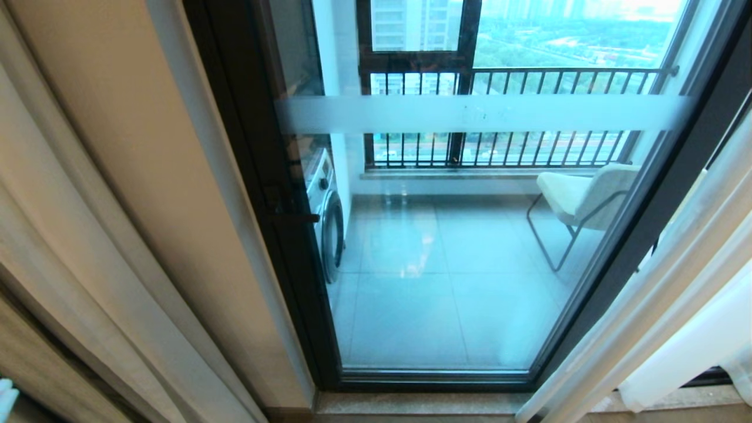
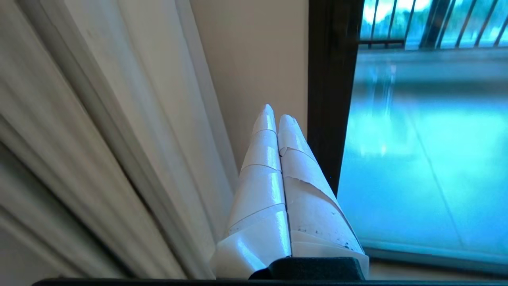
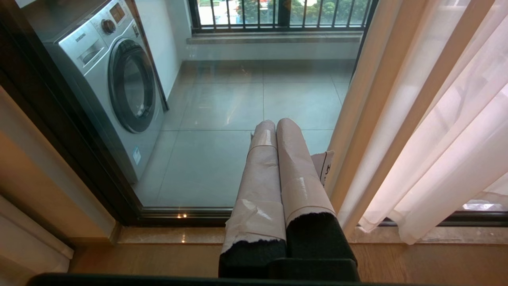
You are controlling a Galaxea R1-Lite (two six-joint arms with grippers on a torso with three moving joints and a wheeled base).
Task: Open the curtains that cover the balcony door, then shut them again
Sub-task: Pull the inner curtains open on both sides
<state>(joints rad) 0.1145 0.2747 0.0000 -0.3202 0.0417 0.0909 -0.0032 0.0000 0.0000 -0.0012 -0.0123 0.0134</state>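
Note:
The balcony door is uncovered in the middle: clear glass with a frosted band, set in a dark frame. The curtains are drawn to both sides, with beige folds at the left and a sheer white panel at the right. My left gripper is shut and empty. It points between the left curtain folds and the door frame and touches neither. My right gripper is also shut and empty, low before the glass. The right curtain hangs just beside it.
Behind the glass stand a washing machine at the left and a pale chair at the right, with a black-barred railing beyond. A stone sill and wooden floor run along the door's foot.

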